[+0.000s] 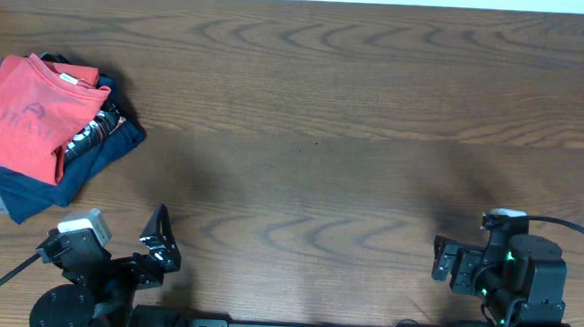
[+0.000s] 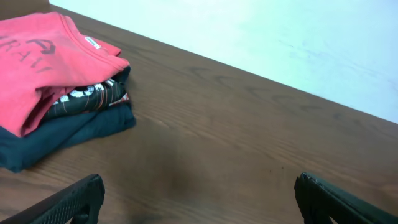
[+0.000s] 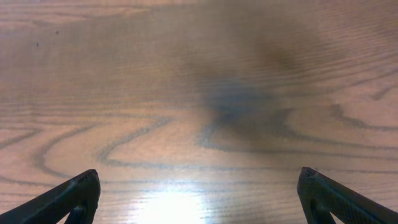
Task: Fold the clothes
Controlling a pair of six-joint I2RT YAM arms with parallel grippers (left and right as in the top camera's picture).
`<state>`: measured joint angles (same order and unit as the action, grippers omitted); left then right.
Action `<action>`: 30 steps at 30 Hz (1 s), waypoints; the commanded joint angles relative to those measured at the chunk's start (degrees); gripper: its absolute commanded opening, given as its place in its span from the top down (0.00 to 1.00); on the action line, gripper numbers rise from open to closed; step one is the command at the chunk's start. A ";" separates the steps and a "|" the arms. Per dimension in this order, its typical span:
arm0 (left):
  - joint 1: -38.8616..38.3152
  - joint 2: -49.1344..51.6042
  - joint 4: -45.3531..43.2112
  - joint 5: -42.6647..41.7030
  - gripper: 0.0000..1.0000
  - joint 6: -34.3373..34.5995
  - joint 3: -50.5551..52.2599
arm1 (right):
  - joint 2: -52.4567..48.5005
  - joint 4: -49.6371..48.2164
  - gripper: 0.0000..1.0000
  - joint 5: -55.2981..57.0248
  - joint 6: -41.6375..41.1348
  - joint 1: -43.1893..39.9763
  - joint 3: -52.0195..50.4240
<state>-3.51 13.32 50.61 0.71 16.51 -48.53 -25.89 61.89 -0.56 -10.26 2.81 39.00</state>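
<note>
Coral-red clothes (image 1: pixel 19 114) are lying folded on top of dark shirts (image 1: pixel 97 153), ahead and left of the left claw (image 2: pixel 199 186); that claw and the right claw (image 3: pixel 199 183) are both gaping wide, gripping nothing. Folding is looking finished.

A red T-shirt (image 1: pixel 19 114) atop folded dark shirts (image 1: pixel 92 158) forms the only obstacle; the tabletop (image 1: pixel 353 137) to its right lies open.

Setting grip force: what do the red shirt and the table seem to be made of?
Red T-shirt: soft matte knit, probably cotton; ribbed collar, limp folds. Table: wood or wood-look laminate, slight sheen; grain lines, glare patch.
</note>
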 commanded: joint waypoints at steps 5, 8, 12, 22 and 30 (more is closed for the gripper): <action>-0.22 -0.13 -0.13 1.03 0.02 0.11 0.31 | 13.27 -12.39 0.01 -0.13 3.76 -1.75 -7.72; -0.22 -0.13 -0.13 1.03 0.02 0.11 0.31 | 21.59 -20.55 0.01 -0.59 5.55 -1.88 -14.08; -0.22 -0.13 -0.13 1.03 0.02 0.11 0.31 | 24.63 -33.90 0.01 -0.59 8.41 -2.05 -21.57; -0.22 -0.13 -0.13 1.03 0.02 0.11 0.31 | 25.62 -62.07 0.01 0.33 15.26 -2.05 -38.66; -0.22 -0.13 -0.13 1.03 0.02 0.09 0.31 | 25.62 -57.35 0.01 0.33 15.23 -2.01 -38.69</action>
<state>-3.51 13.37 50.70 0.89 16.51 -48.29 -0.62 2.96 -0.43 3.88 1.17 0.36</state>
